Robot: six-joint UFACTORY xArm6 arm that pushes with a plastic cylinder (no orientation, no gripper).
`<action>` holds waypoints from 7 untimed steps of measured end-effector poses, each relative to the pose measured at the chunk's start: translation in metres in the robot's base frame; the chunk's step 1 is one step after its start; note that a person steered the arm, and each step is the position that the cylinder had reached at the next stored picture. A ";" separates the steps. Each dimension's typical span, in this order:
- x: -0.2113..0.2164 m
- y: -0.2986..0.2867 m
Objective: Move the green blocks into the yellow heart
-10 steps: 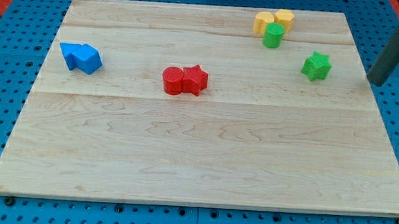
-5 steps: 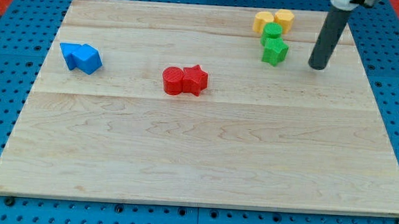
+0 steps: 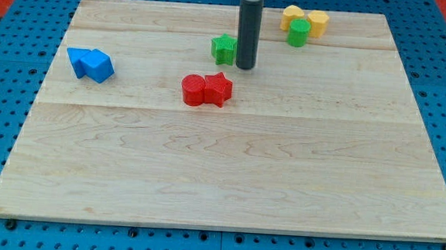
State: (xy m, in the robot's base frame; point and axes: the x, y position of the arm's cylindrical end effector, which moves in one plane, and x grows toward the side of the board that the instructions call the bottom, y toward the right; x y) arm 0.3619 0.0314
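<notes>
My tip (image 3: 245, 66) rests on the board just right of a green star block (image 3: 224, 49), touching or nearly touching it, above the middle of the board. A green cylinder block (image 3: 298, 33) stands at the view's top right, against two yellow blocks: one to its upper left (image 3: 292, 14), which looks like the heart, and one to its upper right (image 3: 318, 22). The green star lies far to the left of the yellow blocks.
A red cylinder (image 3: 193, 90) and a red star (image 3: 218, 88) sit together just below my tip. Two blue blocks (image 3: 91, 63) lie together at the view's left. The wooden board (image 3: 227, 179) rests on a blue pegboard.
My tip swept from the view's right to the upper middle. The green star was pushed left, away from the yellow blocks. The green cylinder and yellow heart shifted slightly upward.
</notes>
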 end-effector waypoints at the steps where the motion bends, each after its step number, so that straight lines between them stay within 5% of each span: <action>1: -0.012 -0.063; 4: -0.087 -0.016; 7: -0.093 0.021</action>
